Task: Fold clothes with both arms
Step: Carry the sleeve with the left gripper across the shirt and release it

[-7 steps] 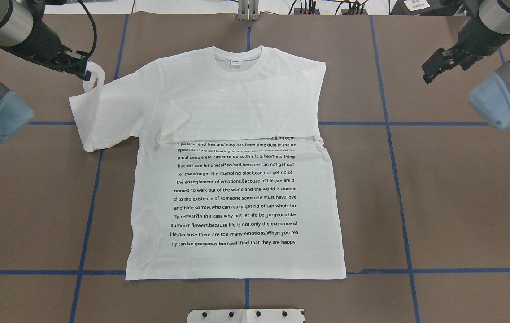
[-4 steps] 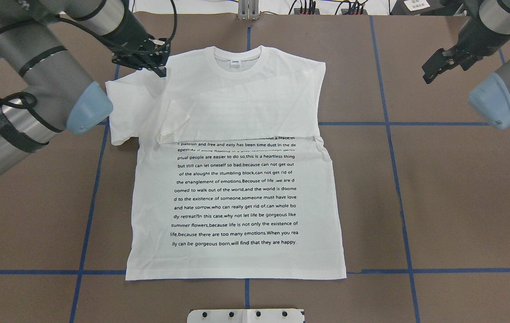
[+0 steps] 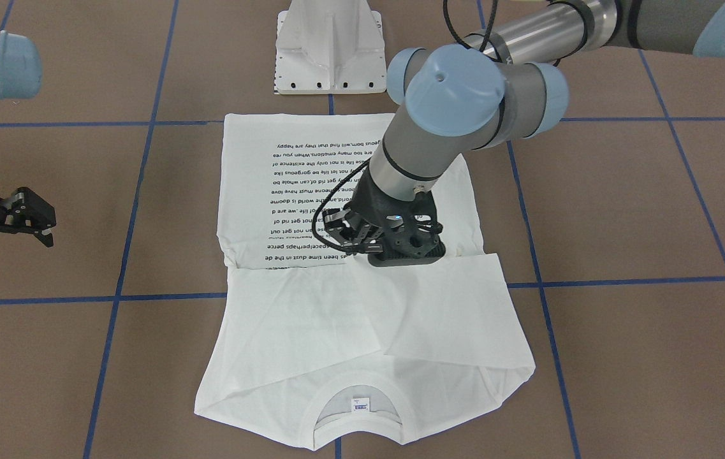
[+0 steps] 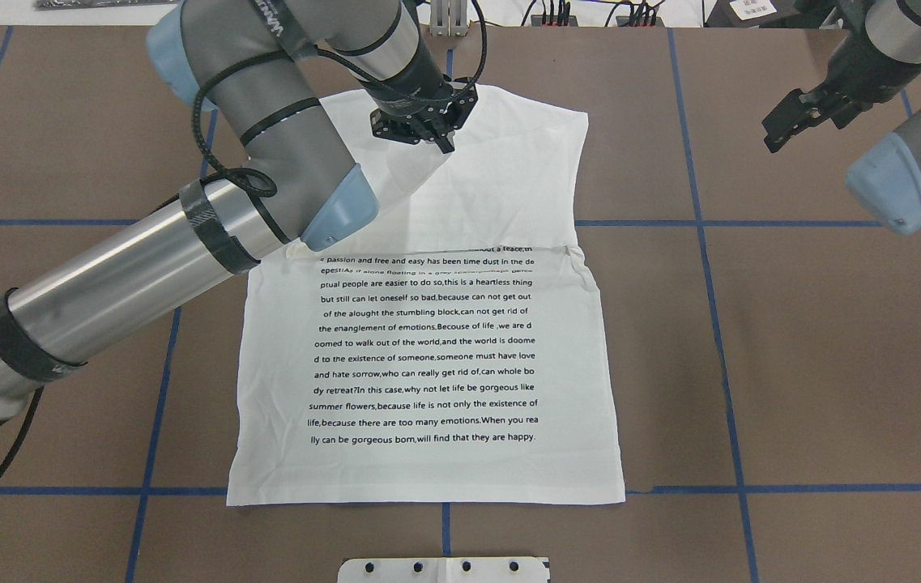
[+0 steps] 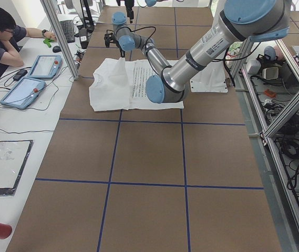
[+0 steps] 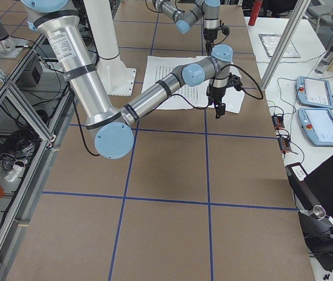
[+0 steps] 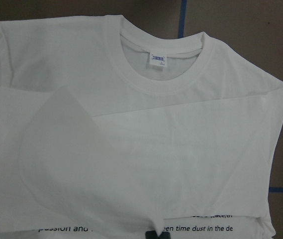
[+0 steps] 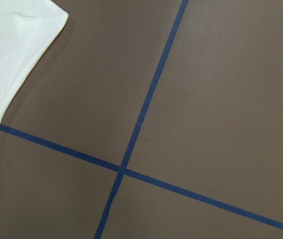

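Sleeve work, and the second half of it by my reckoning. The white T-shirt point(image 4: 428, 364) lay flat and print-up on the brown table point(image 4: 833, 364), its collar point(image 7: 112, 55) at the end away from the robot's base. The left gripper point(image 4: 437, 142) hung just below that collar, over the chest. It was pinched on the sleeve point(image 3: 451, 306) from the robot's left, and the cloth draped slack from the jaws back toward that side of the collar. The sleeve from the collar's other side was already laid slantwise across the chest, so that edge ran straight. The right gripper point(image 4: 784, 121) sat well out to the side of the collar, over bare table, jaws apart by the look of it and holding nothing. My read was roughly a third done. The held sleeve needed laying down and letting go. The long printed body below the collar, right down to the hem point(image 4: 428, 495), lay unfolded, every body fold yet to make.
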Controlling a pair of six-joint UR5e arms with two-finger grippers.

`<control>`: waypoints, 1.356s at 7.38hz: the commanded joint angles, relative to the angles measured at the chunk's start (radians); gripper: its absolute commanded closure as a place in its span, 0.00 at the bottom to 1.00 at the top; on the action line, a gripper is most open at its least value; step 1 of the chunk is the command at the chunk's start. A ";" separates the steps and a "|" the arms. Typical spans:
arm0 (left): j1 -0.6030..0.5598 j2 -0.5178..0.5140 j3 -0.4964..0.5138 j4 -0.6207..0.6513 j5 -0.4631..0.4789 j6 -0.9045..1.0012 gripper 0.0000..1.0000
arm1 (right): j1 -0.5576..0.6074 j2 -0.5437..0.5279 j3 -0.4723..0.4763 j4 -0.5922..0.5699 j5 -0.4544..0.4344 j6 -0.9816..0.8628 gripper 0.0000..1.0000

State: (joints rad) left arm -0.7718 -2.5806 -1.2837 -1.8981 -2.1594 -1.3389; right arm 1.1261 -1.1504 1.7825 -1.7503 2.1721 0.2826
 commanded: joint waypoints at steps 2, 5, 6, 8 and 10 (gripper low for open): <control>0.138 -0.024 0.058 -0.146 0.076 0.003 1.00 | 0.001 0.000 -0.002 -0.001 -0.002 0.000 0.00; 0.221 -0.010 0.089 -0.206 0.151 0.004 0.16 | 0.000 -0.002 -0.002 0.000 0.000 0.000 0.00; 0.241 0.026 0.093 -0.301 0.170 -0.031 0.00 | 0.000 -0.003 -0.002 -0.001 0.000 0.001 0.00; 0.235 0.036 0.080 -0.282 0.171 -0.023 0.00 | -0.003 0.001 -0.003 -0.001 0.000 0.006 0.00; 0.179 0.049 0.075 -0.227 0.129 0.056 0.00 | -0.067 0.017 -0.011 0.056 -0.008 0.146 0.00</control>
State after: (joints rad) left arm -0.5583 -2.5427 -1.2052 -2.1548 -2.0003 -1.3287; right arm 1.1024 -1.1432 1.7751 -1.7309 2.1696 0.3395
